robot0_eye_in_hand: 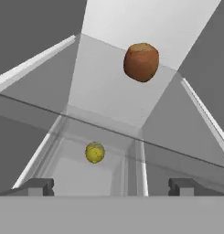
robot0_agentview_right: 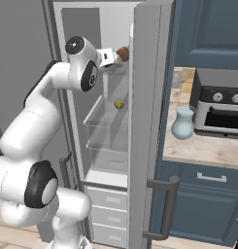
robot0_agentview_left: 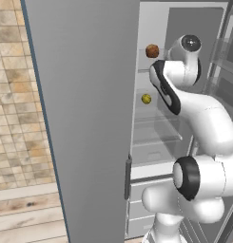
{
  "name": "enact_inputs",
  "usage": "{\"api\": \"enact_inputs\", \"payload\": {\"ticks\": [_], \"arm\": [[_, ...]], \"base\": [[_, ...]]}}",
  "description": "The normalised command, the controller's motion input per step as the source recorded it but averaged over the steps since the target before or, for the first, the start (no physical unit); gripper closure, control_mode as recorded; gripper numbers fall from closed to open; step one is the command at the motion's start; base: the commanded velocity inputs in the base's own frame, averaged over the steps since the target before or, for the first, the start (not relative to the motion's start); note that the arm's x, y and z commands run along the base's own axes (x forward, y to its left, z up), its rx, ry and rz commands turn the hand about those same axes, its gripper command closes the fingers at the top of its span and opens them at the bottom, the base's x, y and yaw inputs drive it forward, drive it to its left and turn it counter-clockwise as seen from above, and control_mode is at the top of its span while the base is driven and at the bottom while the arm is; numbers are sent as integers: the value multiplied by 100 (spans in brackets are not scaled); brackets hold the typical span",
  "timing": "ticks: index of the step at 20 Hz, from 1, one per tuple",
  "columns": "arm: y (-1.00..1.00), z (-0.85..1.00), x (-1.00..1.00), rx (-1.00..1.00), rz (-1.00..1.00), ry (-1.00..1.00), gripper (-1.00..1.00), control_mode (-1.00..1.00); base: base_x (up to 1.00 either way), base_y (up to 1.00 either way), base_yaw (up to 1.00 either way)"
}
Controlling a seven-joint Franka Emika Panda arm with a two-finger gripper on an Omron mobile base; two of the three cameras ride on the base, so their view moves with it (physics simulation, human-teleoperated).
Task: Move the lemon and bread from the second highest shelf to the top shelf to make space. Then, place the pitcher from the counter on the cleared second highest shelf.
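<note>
Reaching into the open fridge, the arm holds its end effector (robot0_eye_in_hand: pixel 111 186) at the height of the top shelf (robot0_eye_in_hand: pixel 99 96), with the two tips spread wide and nothing between them. The bread (robot0_eye_in_hand: pixel 141 62) already lies on that top shelf, toward the back, well apart from the tips. The lemon (robot0_eye_in_hand: pixel 94 152) is one level lower, on the second highest shelf (robot0_agentview_right: pixel 98 114), and in the hand view it is seen through the glass of the shelf above it. The pitcher (robot0_agentview_right: pixel 182 123) stands on the bench (robot0_agentview_right: pixel 208 146) to the right of the fridge, beside a small oven (robot0_agentview_right: pixel 220 109).

In my judgement the bread part is done and the lemon is the next thing to take. The main risk is the glass panel between the hand and the lemon: if the end effector goes straight down toward the fruit, it will hit the front edge of the top shelf. It should first pull back, then go lower, then enter again. The lemon is round and small, so a push from one tip may roll it to the back or off the shelf. A careless retreat could also touch the bread and move it. Later the pitcher is large, and the space between shelves looks narrow for it.
</note>
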Motion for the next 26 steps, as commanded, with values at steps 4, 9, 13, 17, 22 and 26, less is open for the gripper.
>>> {"api": "enact_inputs", "payload": {"ticks": [4,9,13,17,22,26], "arm": [[6,-72,-93,-2,0,0,-100,-100],[0,-67,-85,0,0,0,-100,-100],[0,-63,-50,3,0,0,-100,-100],[0,-22,-3,8,0,2,-100,-100],[0,-3,2,12,0,9,-100,-100],[0,0,14,13,0,6,-100,-100]], "base": [[0,0,0],[0,0,0],[0,0,0],[0,0,0],[0,0,0],[0,0,0]]}}
